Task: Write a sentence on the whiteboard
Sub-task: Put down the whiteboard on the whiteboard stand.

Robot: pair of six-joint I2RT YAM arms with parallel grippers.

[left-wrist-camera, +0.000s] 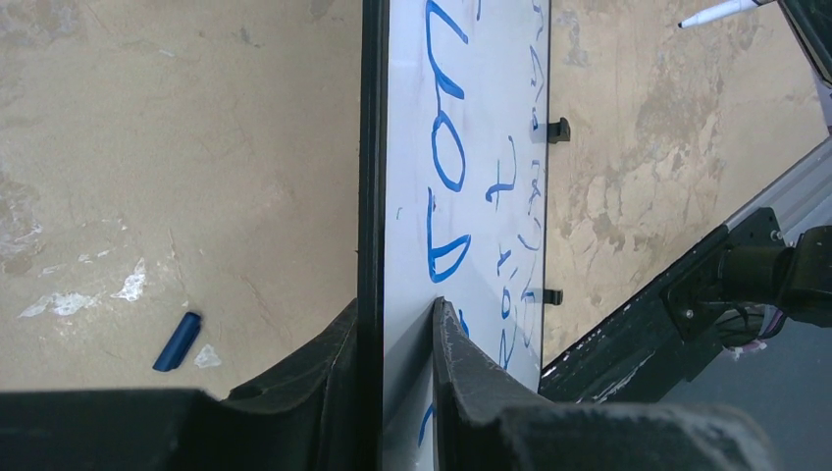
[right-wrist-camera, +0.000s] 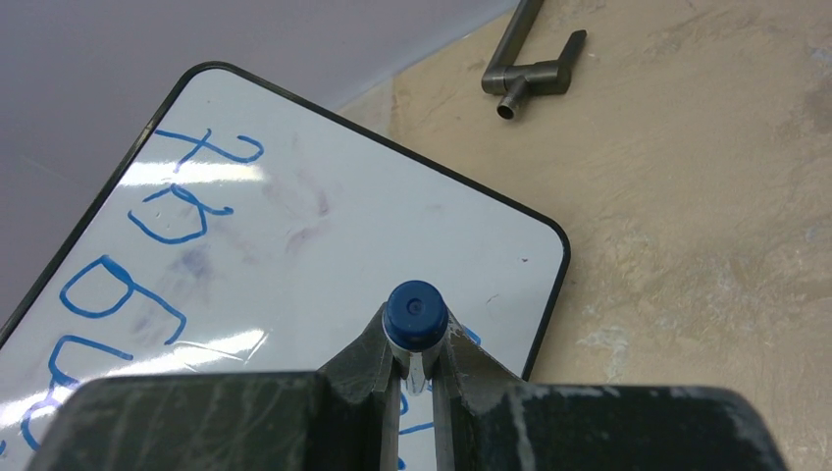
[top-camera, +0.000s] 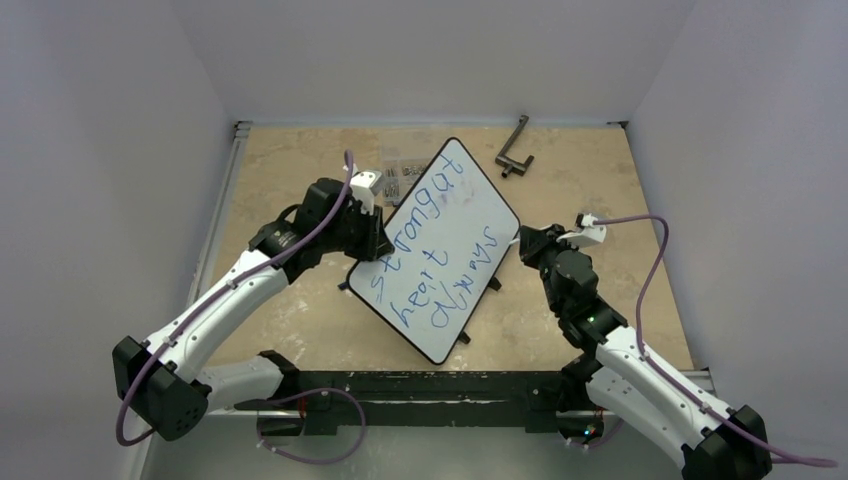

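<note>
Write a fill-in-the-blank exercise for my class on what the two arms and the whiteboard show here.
The sentence on the whiteboard is written in ____ ink.
It runs in ____ rows.
The left gripper has its jaws shut on the whiteboard's edge, while the right gripper holds a ____.
Missing words: blue; three; marker.

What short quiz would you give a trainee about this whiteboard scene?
1. True or false: the left gripper clamps the whiteboard by its edge.
2. The right gripper holds: A) a marker; B) a cloth; C) nothing.
3. Fill in: the sentence is written in ____ ink.

Key: 1 true; 2 A; 3 blue.
</note>
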